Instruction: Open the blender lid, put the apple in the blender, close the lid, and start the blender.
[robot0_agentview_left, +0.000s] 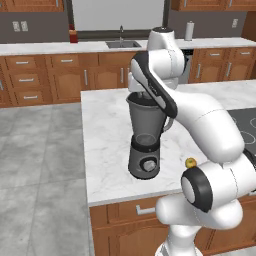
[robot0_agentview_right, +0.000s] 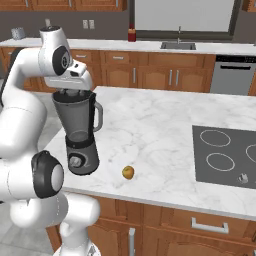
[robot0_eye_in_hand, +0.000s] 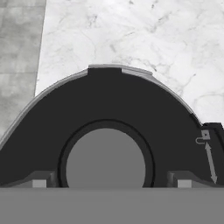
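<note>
You are working on the lid-opening step: the gripper (robot0_eye_in_hand: 111, 183) is hanging spread wide just above the lid (robot0_eye_in_hand: 105, 100), high in the frame, gripping nothing. Next, lower and clamp its knob (robot0_eye_in_hand: 105, 159). The apple (robot0_agentview_right: 128, 172) is lying on the counter (robot0_agentview_right: 160, 125) at the frame's lower middle, right of the blender (robot0_agentview_right: 77, 130).

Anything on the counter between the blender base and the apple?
No. In the right base view the stretch of marble counter between the blender and the apple is bare; the left base view agrees.
</note>
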